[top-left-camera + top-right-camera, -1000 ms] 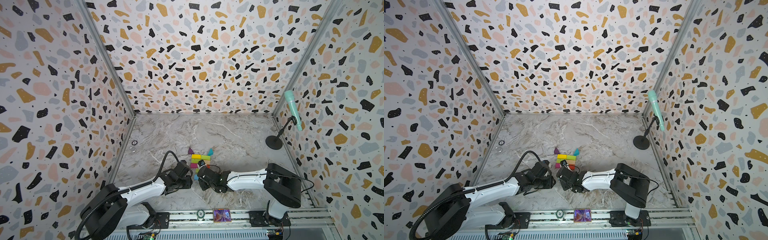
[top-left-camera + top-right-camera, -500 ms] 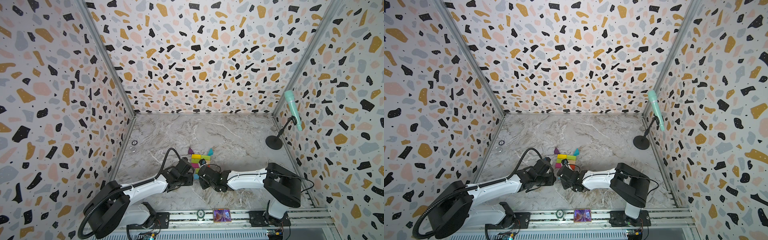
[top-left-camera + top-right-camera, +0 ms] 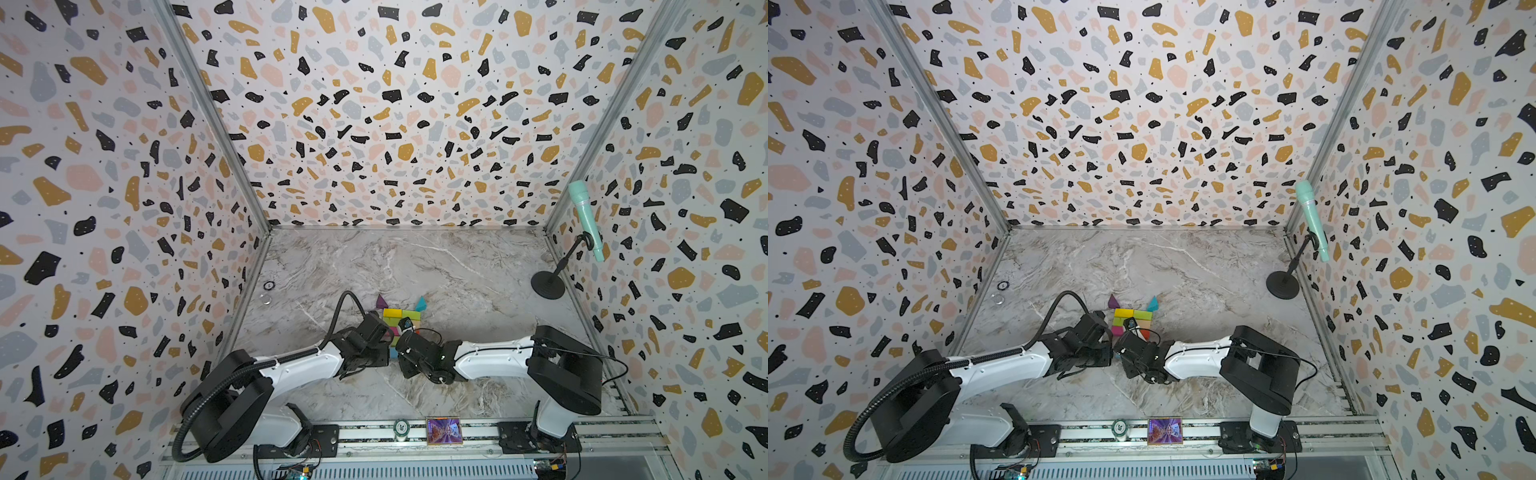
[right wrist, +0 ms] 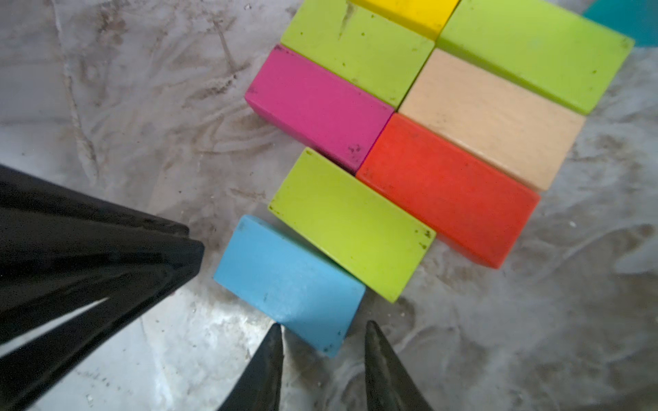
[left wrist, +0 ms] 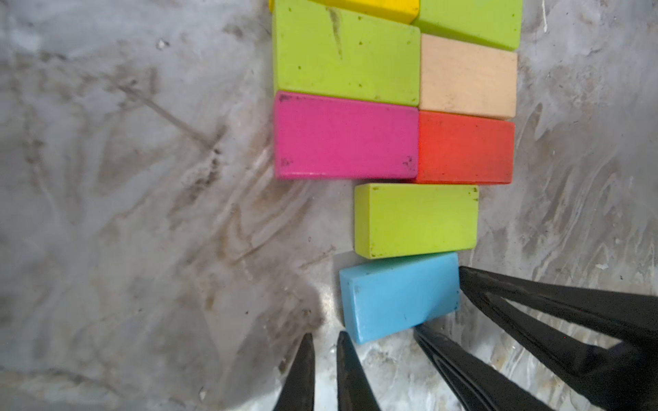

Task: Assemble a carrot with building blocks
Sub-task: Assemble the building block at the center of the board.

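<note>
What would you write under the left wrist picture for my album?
Two pincers nudge the crooked blue brick below the green brick.

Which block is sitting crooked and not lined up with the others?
The blue brick at the narrow tip of the carrot. It sits turned at a slant against the single lime green brick, while every other brick lies straight in its row.
</note>
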